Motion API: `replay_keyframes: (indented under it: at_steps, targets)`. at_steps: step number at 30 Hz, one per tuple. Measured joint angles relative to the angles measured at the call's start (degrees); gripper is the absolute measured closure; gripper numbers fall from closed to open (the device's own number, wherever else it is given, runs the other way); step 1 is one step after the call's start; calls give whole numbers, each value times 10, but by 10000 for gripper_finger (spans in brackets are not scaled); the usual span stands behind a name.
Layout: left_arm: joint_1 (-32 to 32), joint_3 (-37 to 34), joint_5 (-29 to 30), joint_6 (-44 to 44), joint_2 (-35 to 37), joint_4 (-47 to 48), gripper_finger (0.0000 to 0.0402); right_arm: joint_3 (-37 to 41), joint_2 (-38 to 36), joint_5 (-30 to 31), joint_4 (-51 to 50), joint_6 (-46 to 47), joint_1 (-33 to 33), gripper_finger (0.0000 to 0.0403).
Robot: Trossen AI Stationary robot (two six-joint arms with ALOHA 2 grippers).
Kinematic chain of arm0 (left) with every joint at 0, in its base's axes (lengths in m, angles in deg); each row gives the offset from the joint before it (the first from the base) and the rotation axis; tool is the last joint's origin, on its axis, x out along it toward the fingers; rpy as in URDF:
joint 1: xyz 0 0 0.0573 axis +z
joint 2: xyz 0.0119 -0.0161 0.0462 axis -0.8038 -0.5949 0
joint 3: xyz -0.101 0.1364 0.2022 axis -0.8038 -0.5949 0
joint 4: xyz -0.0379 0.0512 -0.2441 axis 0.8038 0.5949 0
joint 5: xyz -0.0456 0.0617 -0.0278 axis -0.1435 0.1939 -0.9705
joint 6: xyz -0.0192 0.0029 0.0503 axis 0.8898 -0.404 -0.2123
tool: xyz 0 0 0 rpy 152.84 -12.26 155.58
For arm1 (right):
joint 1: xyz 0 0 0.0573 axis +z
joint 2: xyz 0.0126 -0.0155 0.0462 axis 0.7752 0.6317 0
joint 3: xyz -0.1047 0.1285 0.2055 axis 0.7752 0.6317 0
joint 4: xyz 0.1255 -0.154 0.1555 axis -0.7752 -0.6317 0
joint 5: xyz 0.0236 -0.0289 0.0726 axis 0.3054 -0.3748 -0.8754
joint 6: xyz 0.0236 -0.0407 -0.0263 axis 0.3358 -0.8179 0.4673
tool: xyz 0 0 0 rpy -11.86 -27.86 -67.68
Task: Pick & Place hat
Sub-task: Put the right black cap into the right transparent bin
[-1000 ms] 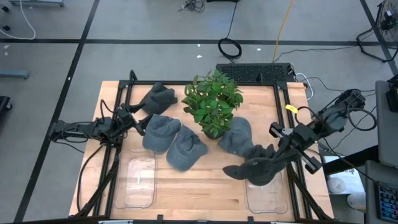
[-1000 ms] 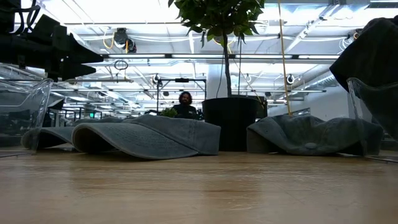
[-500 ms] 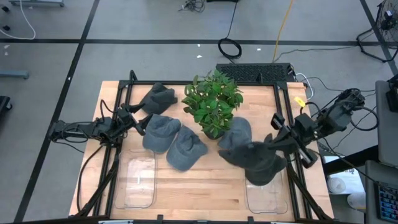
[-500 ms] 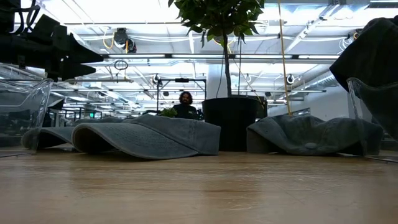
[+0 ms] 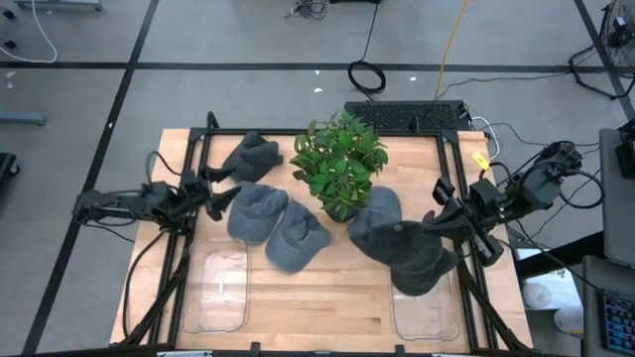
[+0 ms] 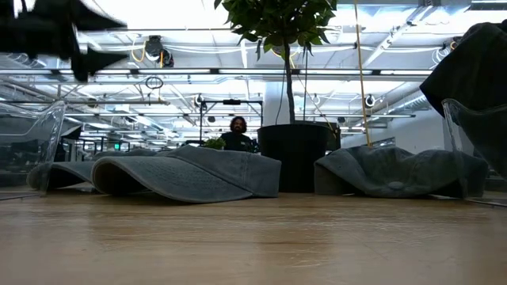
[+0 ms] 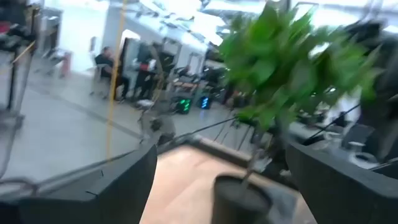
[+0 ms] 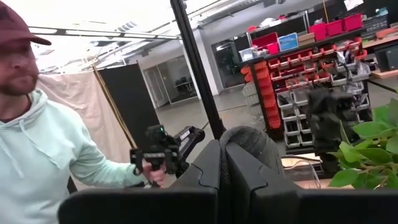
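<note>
**Carrying a hat toward the right-hand bin**

Gripping a dark grey hat (image 5: 402,253), the right tool (image 5: 444,220) has its fingers pinched fully together on the fabric, which drapes below and to the tool's 8 o'clock in the high view. The hat hangs clear of the wooden surface (image 5: 327,297), partly above the clear bin (image 5: 425,309) at the surface's 5 o'clock corner, and overlaps another hat (image 5: 378,212) lying beside the potted plant (image 5: 340,164).

My reading: this is the carry step, lift done and placing not yet begun. The next move calls for bringing the hat squarely over the bin, lowering it, then letting go so the brim does not catch the bin wall.

At 9 o'clock, the left tool (image 5: 205,191) rises with its fingers spread wide, holding nothing, just beside a hat (image 5: 257,211) at the left of the surface. Two more hats lie nearby: one (image 5: 251,156) toward 11 o'clock, one (image 5: 297,238) near the centre. A second clear bin (image 5: 222,290) sits empty at 7 o'clock.
</note>
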Motion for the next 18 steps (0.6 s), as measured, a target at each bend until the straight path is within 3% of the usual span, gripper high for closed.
replay_keyframes:
  at_steps: [6, 9, 18]
  targets:
    - [-20, 162, -58, -78, -117, 24, 36, -2, -2, -2, 4, -12, 0, 403]
    - [-31, 256, -77, -89, -195, 70, 36, -18, 1, -31, 38, -45, 2, 403]
    - [-42, 503, -101, -117, -419, 128, 37, -90, 8, -47, 31, -124, 28, 403]
